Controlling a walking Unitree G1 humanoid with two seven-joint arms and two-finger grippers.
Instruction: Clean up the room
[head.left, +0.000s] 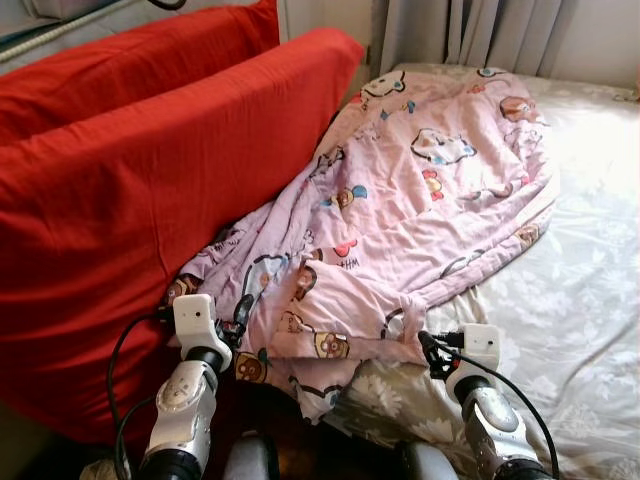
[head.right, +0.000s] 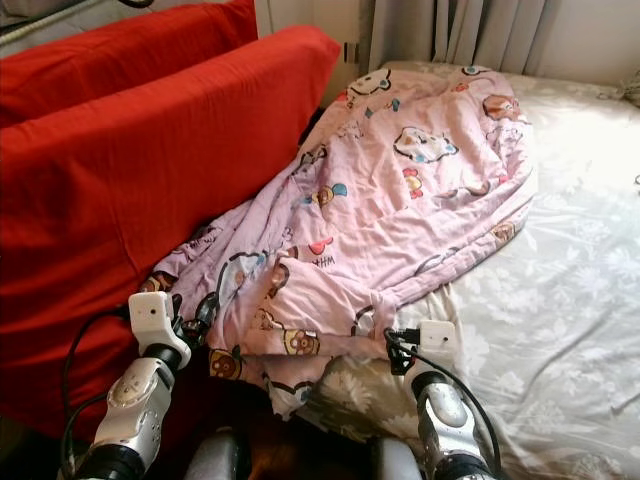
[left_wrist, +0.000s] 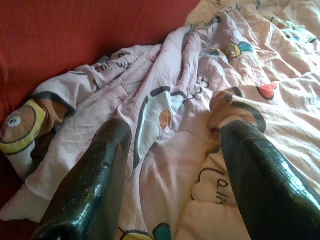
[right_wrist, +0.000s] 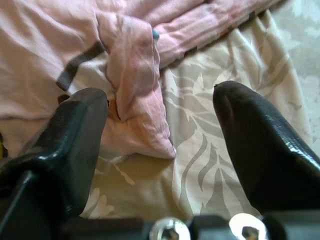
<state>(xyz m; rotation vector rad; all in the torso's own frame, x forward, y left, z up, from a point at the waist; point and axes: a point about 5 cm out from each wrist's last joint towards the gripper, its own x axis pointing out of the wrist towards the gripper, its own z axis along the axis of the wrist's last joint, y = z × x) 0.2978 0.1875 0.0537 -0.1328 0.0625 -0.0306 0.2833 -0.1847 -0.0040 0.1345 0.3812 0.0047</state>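
1. Bedding takes up the head views: a bed with a pale leaf-patterned sheet (head.left: 560, 330) carries a rumpled pink cartoon-print quilt (head.left: 420, 200), which lies diagonally from the far end of the bed to its near edge, its left side pressed against two big red cushions (head.left: 130, 200). The left gripper (head.left: 238, 318) sits at the quilt's near left corner, the right gripper (head.left: 428, 345) at its near right corner.

2. Left wrist view: the left gripper's black fingers (left_wrist: 95, 185) stand spread apart over loose, creased folds of the quilt, gripping nothing. To do this well, push forward until a thick fold lies between the fingers before closing.

3. Right wrist view: the right gripper's fingers (right_wrist: 260, 150) are likewise released, straddling the quilt's folded corner (right_wrist: 135, 100) and the sheet beside it. Shift toward the quilt so the corner, not the sheet, gets pinched. Both corners should probably be taken together for an even pull.
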